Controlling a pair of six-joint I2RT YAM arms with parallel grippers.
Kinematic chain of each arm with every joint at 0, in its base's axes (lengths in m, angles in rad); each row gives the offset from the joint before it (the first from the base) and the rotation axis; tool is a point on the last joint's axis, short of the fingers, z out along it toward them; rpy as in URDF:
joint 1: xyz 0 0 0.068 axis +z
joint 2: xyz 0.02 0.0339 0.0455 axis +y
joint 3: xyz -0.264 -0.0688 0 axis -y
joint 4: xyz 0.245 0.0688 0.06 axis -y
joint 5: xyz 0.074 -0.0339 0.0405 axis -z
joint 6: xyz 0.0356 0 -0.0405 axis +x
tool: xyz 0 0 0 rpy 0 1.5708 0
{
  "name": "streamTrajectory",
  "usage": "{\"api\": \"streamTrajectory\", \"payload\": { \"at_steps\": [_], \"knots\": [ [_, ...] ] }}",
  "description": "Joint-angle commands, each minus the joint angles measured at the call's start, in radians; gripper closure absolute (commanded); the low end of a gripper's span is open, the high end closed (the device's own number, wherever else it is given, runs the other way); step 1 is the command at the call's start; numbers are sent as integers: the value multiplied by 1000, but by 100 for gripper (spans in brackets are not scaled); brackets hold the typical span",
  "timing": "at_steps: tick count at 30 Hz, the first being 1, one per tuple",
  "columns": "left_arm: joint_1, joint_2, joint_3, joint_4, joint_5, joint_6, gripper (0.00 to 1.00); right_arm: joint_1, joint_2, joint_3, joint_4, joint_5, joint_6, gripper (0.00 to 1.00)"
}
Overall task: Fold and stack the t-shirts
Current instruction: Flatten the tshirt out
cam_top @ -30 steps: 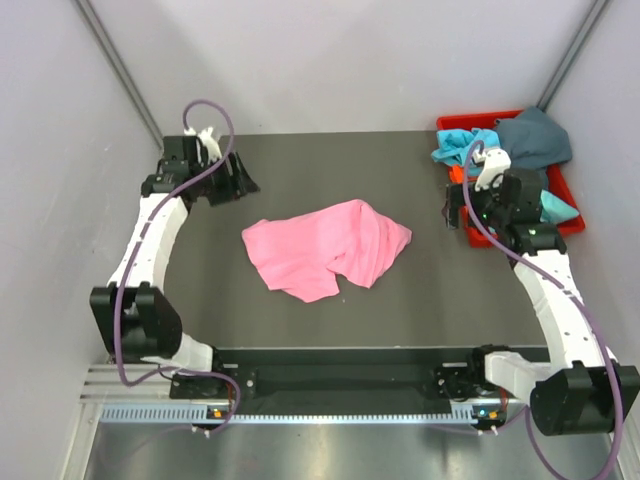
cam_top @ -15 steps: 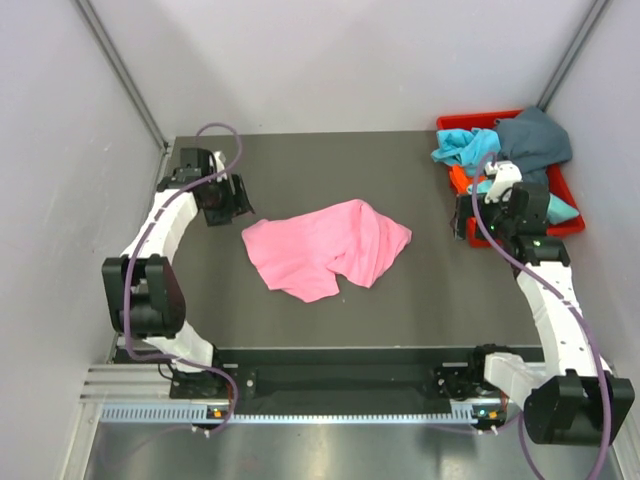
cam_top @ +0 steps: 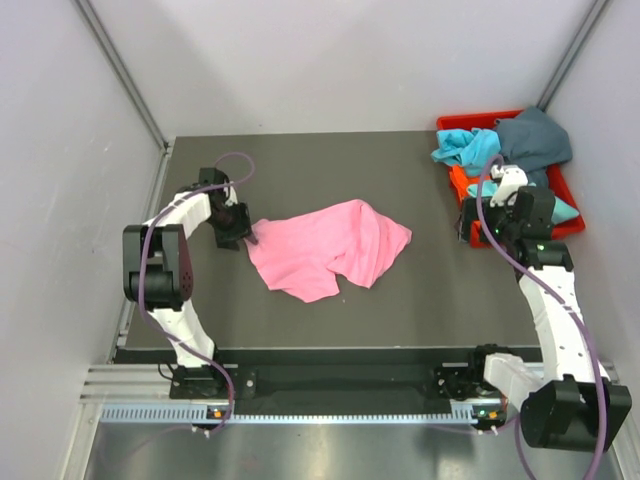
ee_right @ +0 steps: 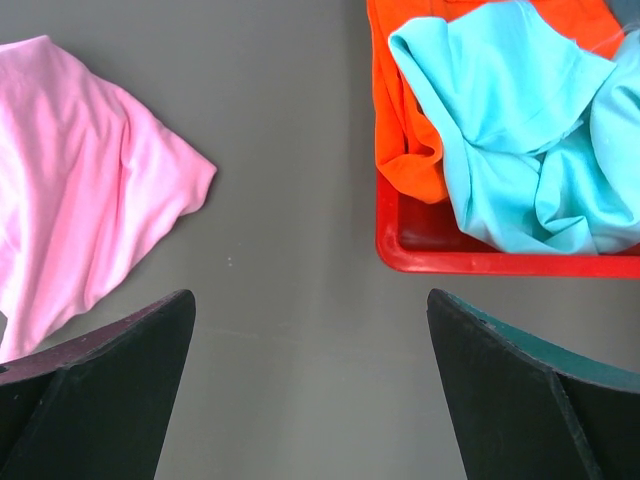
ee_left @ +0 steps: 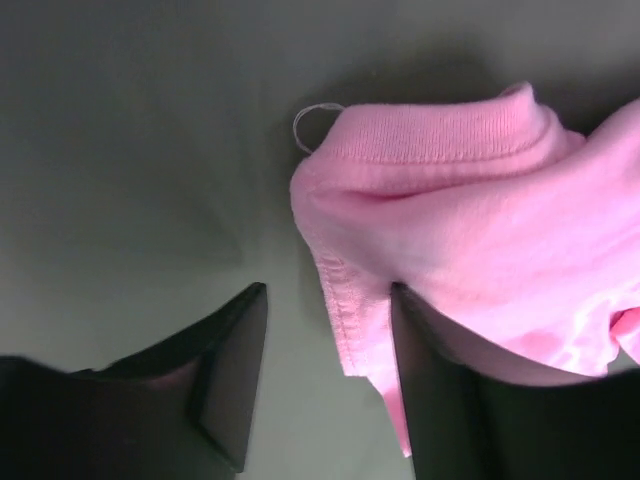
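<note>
Dark counter (cam_top: 400, 170) bearing crumpled pink shirt (cam_top: 330, 250), left jaws parted astride its hem, not clamped; right jaws wide, empty, near red bin (ee_right: 450, 262).

Left gripper (cam_top: 244, 238) low over the table, tips at the left edge of the pink t-shirt (cam_top: 330, 250), which lies crumpled to its right. Right gripper (cam_top: 470, 226) just left of the red bin (cam_top: 478, 120). Turquoise t-shirt (cam_top: 462, 146) and teal-grey t-shirt (cam_top: 535, 136) heaped beyond it.
</note>
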Motion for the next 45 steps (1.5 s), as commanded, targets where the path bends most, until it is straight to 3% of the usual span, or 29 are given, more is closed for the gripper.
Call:
{"api": "streamTrajectory", "payload": {
  "at_steps": [1,3,4,5,7,21,25,26,27,28,31,35,37,45],
  "knots": [
    [-1,24,52,53,24,8,46,-25,-24,-4,8,-18,15,0],
    [-1,33,59,67,37,8,54,-31,-23,-6,8,-18,15,0],
    [-1,42,65,68,47,11,63,-32,-24,-6,8,-17,15,1],
    [1,47,70,73,55,17,82,-34,-23,-6,8,-18,17,0],
    [-1,53,93,74,72,20,98,-37,-21,-9,8,-20,15,0],
    [-1,-128,292,12,54,49,100,-54,-34,-9,11,-21,19,1],
    [1,-169,270,41,47,43,100,-54,-28,-13,24,-24,23,1],
    [1,-159,238,33,52,43,96,-55,-28,-13,30,-27,28,1],
    [1,-151,221,30,55,38,72,-55,-28,-13,34,-33,29,1],
    [1,-143,201,28,50,26,57,-55,-25,-7,36,-36,29,1],
    [13,-110,132,35,61,23,53,-55,-23,0,24,-33,25,1],
    [44,-45,111,42,90,17,38,-59,-29,0,14,-23,12,0],
    [50,-13,121,47,96,20,35,-63,-35,-4,13,-23,12,0],
    [52,87,182,53,110,23,36,-94,-37,-38,31,-40,37,0]
  ]
}}
